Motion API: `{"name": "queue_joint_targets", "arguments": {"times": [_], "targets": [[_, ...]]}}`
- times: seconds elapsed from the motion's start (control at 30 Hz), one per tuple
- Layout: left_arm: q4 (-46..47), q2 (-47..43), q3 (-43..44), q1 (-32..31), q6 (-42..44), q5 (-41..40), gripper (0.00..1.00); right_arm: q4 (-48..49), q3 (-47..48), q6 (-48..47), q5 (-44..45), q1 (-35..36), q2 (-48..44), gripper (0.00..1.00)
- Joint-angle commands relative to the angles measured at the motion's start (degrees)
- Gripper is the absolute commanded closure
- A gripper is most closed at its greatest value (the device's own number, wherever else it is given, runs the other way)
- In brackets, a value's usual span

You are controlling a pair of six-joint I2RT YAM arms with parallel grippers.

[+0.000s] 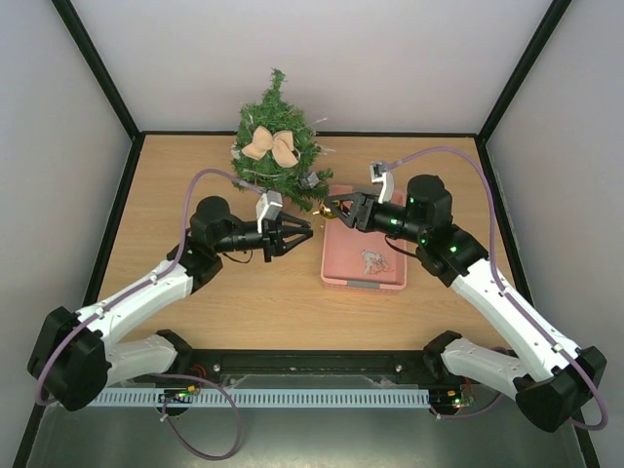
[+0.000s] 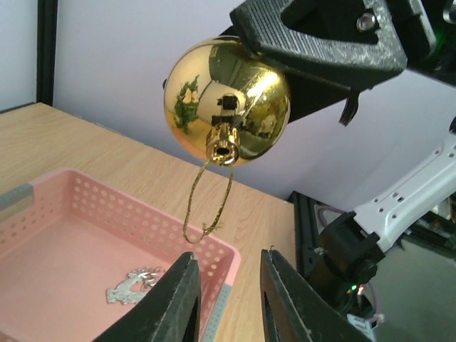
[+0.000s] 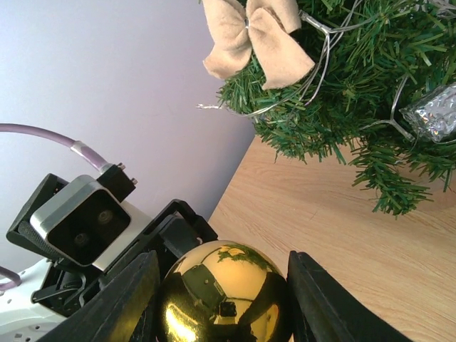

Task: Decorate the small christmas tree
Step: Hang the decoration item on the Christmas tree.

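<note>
The small christmas tree [image 1: 276, 146] stands at the back of the table with a beige bow [image 1: 270, 146] on it; the right wrist view shows its branches [image 3: 356, 107] and bow [image 3: 256, 35] close by. A shiny gold ball [image 3: 224, 292] sits between the fingers of my right gripper [image 3: 224, 285], which is shut on it just right of the tree [image 1: 338, 208]. In the left wrist view the ball [image 2: 226, 100] hangs ahead with its gold loop [image 2: 206, 206] dangling. My left gripper [image 2: 229, 258] stands narrowly open just below the loop, nothing between its fingers.
A pink basket [image 1: 364, 253] lies right of centre under the right gripper, with a silver ornament [image 2: 135, 283] inside; its rim [image 2: 78, 192] runs under the ball. A silver wrapped ornament [image 3: 431, 114] hangs in the tree. Black frame posts edge the table.
</note>
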Motion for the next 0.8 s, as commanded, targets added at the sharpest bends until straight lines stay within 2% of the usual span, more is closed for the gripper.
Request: {"name": "queue_joint_targets", "arguments": {"times": [0.0, 0.07, 0.27, 0.47, 0.77], "targets": [[-3.01, -3.44, 0.45, 1.05, 3.77, -0.82, 0.68, 1.3, -0.18, -1.09, -3.35, -0.03, -1.41, 0.59], [-3.2, -4.89, -0.6, 1.17, 4.87, 0.62, 0.64, 1.23, 0.03, -1.75, -5.58, -0.03, -1.18, 0.59], [-4.85, -8.26, -1.33, 1.35, 8.17, 2.88, 0.58, 1.31, 0.25, -2.28, -8.96, 0.04, -1.71, 0.58], [-10.31, -8.15, 0.33, 1.52, 13.19, 3.68, 0.57, 1.65, -0.13, -1.8, -9.87, 0.0, -1.87, 0.58], [-7.22, -6.64, 0.91, 2.05, 11.45, 6.71, 0.57, 2.81, -0.43, -0.84, -11.99, 0.05, -1.58, 0.58]]}}
